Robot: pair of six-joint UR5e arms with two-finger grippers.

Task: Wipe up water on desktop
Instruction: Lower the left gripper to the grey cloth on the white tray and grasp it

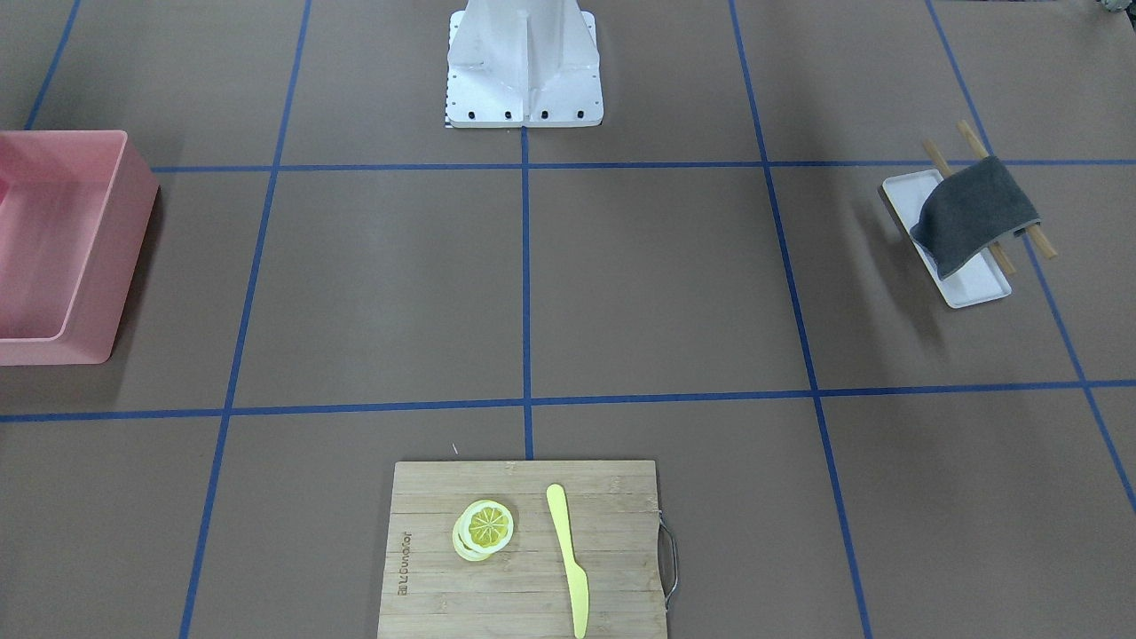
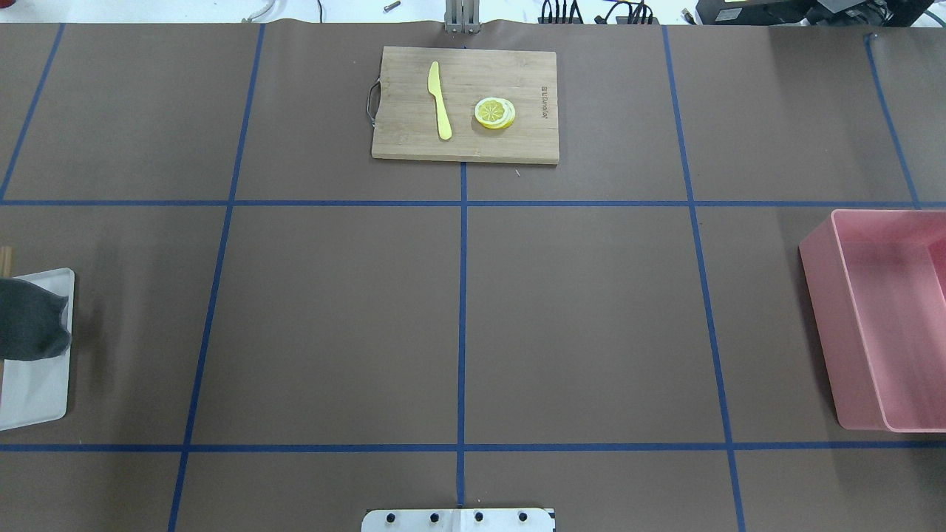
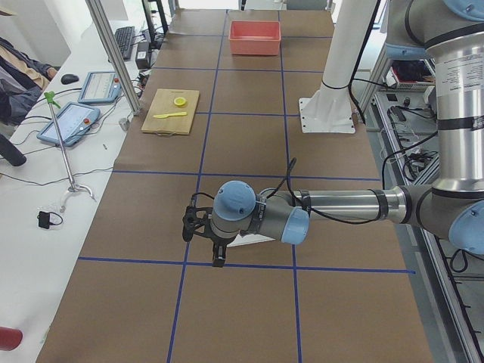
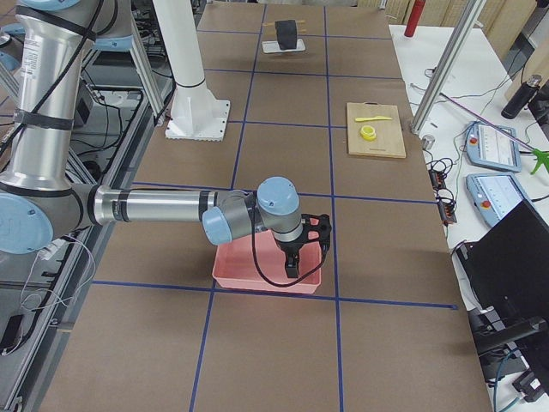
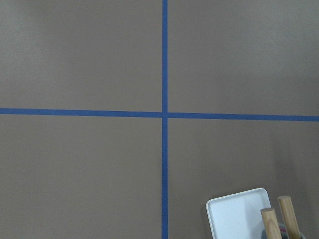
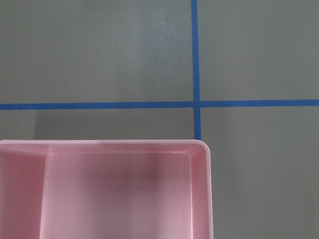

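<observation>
Likely soft and light, the cloth [image 1: 974,213] droops over two sticks [image 1: 972,138] above a tray [image 1: 981,284] at the left end of the worktop [image 1: 657,275]; I'd pinch its top fold, since loose corners would slip. No water shows. The left claw [image 3: 203,243] hovers nearby, the right claw [image 4: 307,253] over a bin [image 4: 249,266]; neither is clenched.

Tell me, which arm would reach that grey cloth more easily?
Left, probably. The left arm hangs over the white tray with the grey cloth; the right arm hangs far off over the pink bin.
</observation>
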